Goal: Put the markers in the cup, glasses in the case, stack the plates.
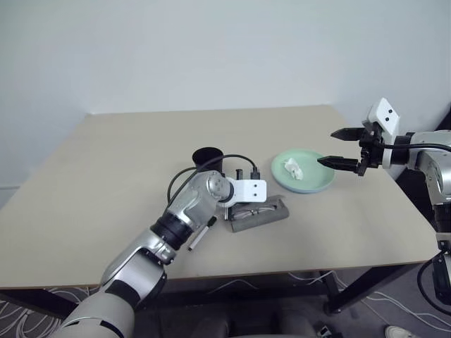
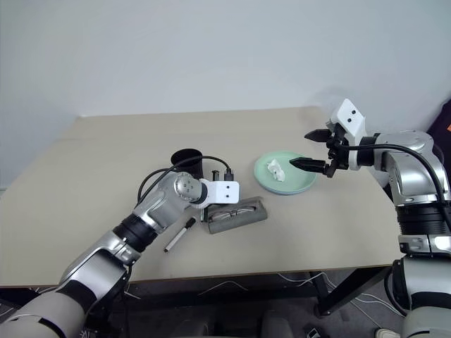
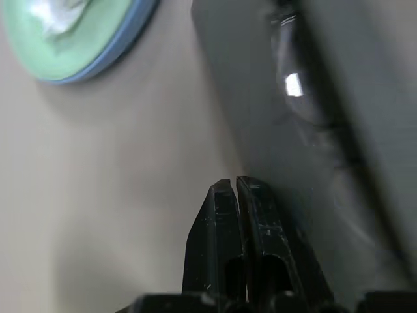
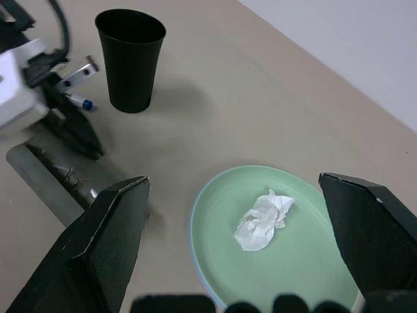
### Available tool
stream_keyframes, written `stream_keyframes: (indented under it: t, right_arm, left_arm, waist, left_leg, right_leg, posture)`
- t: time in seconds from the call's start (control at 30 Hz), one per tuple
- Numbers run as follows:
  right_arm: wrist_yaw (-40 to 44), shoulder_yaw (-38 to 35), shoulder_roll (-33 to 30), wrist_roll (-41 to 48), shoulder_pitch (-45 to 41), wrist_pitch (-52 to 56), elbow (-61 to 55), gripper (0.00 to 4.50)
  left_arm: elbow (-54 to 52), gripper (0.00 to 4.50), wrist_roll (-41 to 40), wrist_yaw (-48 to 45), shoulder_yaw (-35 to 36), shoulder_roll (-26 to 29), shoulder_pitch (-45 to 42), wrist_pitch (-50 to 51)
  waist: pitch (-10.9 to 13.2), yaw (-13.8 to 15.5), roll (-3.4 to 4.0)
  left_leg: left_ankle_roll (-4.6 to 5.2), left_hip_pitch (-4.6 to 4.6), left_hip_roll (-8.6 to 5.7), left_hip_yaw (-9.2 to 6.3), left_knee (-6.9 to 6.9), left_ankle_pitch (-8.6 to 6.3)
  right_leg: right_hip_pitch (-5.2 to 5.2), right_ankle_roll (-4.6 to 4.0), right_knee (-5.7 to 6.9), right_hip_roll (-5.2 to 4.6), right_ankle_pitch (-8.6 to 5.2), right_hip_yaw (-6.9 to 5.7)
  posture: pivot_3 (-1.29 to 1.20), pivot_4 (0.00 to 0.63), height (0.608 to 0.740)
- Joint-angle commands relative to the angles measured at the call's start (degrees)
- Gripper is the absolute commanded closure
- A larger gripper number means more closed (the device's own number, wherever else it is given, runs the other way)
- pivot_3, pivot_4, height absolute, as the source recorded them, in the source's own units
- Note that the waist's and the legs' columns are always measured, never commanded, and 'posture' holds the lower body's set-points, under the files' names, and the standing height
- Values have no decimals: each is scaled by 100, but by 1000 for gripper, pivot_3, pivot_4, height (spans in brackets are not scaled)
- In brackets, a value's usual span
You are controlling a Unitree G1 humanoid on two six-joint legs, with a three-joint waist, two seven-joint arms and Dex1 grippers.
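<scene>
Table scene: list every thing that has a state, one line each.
Case: lid open, glasses inside.
Cup: upright.
Plates: stacked, green on blue, crumpled tissue on top.
Black-capped marker: lying on table.
Left claw: shut, empty, beside case.
Right claw: open above plates.

Worktop (image 1: 84, 211): we find its left half and far strip bare, wide enough for an arm to pass. Centre cluster: we count the black cup (image 1: 207, 160) standing upright, the grey case (image 1: 259, 215) just in front of it, and a black-capped marker (image 2: 180, 234) lying beside the case. Our left pincer (image 3: 234, 195), fingers pressed together, hangs low against the case and blocks the lane between cup and case. Right of these, the stacked plates (image 1: 320, 179) carrying a crumpled tissue (image 4: 264, 220); our right pincer (image 1: 343, 148), spread wide, hovers over their far-right rim. The worktop's front strip lies bare.
</scene>
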Motion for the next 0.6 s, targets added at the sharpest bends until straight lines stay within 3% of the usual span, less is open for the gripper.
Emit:
stream_keyframes:
  t: [0.03, 0.27, 0.6]
  right_arm:
    - [-10, -70, 14, 53, -142, -73, -55, 0]
    - [2, -26, 71, 30, -195, -99, 12, 0]
    - [51, 7, 83, -7, -251, -146, 111, 0]
  left_arm:
    - [-692, 4487, 68, -207, -10, 98, 112, 324]
    - [-1064, 4487, 25, -235, 43, 105, 291, 796]
    - [-1213, 4487, -564, -176, 1049, 217, -123, 2475]
  waist:
    - [0, 0, 0]
    - [-1, 1, 1]
    - [-1, -12, 1]
  left_leg:
    - [0, 0, 2, 0, 1, 0]
    - [0, 5, 3, -2, 2, 0]
    - [0, 4, 2, -4, 2, 0]
  right_leg:
    - [0, -1, 0, 0, 0, 0]
    - [5, -1, 1, 2, -1, -1]
    - [2, -1, 2, 4, -1, -3]
  posture:
    - [0, 0, 727]
    - [0, 0, 727]
    - [0, 0, 727]
